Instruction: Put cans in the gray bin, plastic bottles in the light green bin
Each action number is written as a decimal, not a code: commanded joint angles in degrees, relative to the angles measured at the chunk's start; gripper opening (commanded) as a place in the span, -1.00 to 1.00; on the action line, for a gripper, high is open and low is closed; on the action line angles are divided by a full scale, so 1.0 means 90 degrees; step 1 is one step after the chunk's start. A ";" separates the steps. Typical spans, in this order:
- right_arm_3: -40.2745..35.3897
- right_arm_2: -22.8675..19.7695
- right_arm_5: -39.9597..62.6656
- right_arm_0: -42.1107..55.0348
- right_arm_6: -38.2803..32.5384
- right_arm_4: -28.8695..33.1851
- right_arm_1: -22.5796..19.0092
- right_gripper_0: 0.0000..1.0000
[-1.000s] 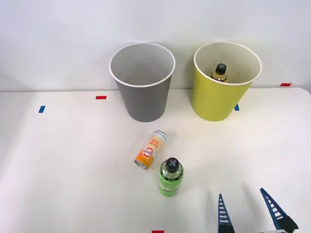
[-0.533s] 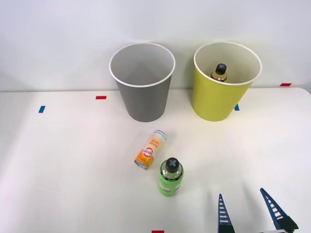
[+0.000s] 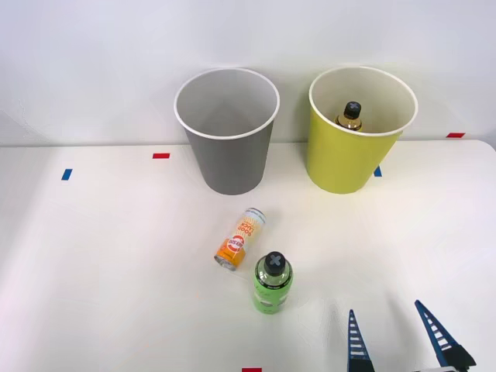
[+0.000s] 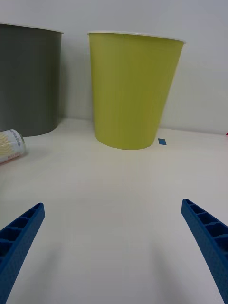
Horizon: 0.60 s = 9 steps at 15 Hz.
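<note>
Nothing has moved since the earlier frames: the right gripper (image 3: 395,335) sits at the same spot at the table's near edge, about 5 o'clock in the front view, its 2 blue ribbed fingers (image 3: 356,339) spread apart with nothing between them. Closest to it, at about 10 o'clock from the gripper, the green bottle (image 3: 272,284) stands upright with its black cap up. Just beside it, toward 11 o'clock, the can (image 3: 241,239) lies on its side, apart from the bottle. Farther back, the gray bin (image 3: 227,133) stands at 11 o'clock with nothing seen inside, and the light green bin (image 3: 358,132) at 12 o'clock holds the amber bottle (image 3: 350,116) upright against its far wall. Both loose items look small and light. The bottle's body is probably slick and a little yielding, so a hold across the middle below the cap seems safest; the can is stiffer but could roll, and is best pinched across its width. The narrow gap between can and bottle leaves little finger room on that side. Bare table (image 3: 116,256) lies open on all other sides, and the path toward the light green bin looks unobstructed.
</note>
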 commanded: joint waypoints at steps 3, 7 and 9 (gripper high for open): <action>0.0000 0.0000 0.0000 0.0000 0.0000 0.0000 0.0000 1.00; 0.0000 0.0000 0.0000 0.0000 0.0000 0.0000 0.0000 1.00; 0.0000 0.0000 0.0000 0.0000 0.0000 0.0000 0.0000 1.00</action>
